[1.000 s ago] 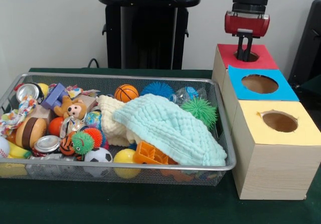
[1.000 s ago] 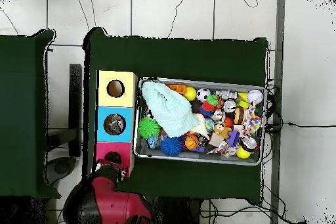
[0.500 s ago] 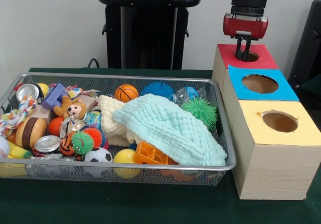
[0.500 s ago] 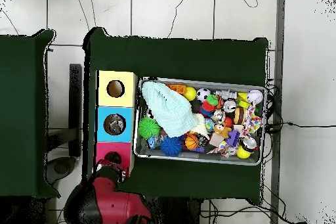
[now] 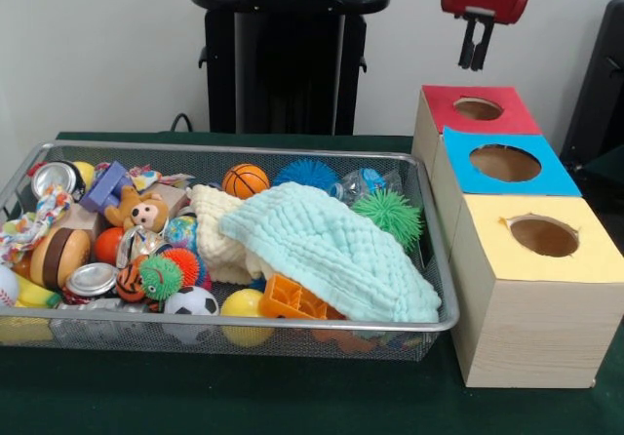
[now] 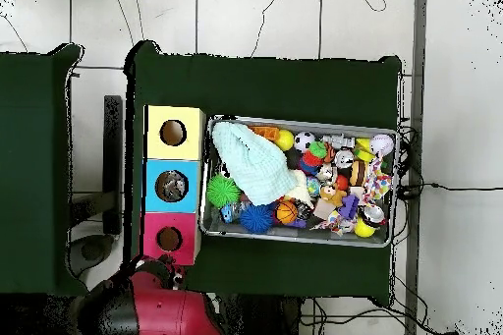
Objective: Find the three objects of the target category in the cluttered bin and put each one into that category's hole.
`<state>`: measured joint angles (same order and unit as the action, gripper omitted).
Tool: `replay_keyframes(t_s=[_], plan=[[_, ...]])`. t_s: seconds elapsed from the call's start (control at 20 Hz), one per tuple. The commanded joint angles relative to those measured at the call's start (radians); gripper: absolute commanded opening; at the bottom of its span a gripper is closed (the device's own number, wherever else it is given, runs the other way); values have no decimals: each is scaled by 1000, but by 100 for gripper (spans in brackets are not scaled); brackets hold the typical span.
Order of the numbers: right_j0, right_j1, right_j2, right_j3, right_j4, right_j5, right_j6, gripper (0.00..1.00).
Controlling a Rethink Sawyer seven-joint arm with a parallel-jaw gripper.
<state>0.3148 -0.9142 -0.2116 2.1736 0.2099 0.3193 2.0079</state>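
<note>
Wire mesh bin [image 5: 429, 326] on green cloth, packed. I count 2 crushed cans: 1 at the far left corner [image 5: 56, 177], 1 nearer the front [image 5: 91, 279]. 3 spiky balls stand clear: blue [image 5: 305, 174], green [image 5: 394, 215], and a small green-and-orange one [image 5: 166, 269]. 1 basketball [image 5: 245, 179], 1 soccer ball [image 5: 191, 301], 2 yellow balls [image 5: 243, 305]. 1 pale green cloth [image 5: 331, 248] is draped over the middle, with an orange plastic piece [image 5: 295, 300] poking out beneath it.

Beside the bin, 3 boxes in a row, 1 hole each: red [image 5: 479, 109], blue [image 5: 505, 163], yellow [image 5: 543, 236]. From overhead, something lies inside the blue hole [image 6: 171, 187].

My gripper [image 5: 474, 53] hangs above the red box, clear of it, fingers close together and holding nothing.
</note>
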Motion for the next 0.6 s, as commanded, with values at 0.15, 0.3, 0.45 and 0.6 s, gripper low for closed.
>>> replay_keyframes(t_s=[0.15, 0.3, 0.45, 0.6], plan=[[-28, -88, -31, -157, -90, 177, 43, 0], [-52, -107, -11, -184, -138, 221, -9, 0], [-59, -94, -31, -240, -214, 285, -39, 0], [-176, -85, 81, -242, -243, 271, -170, 0]])
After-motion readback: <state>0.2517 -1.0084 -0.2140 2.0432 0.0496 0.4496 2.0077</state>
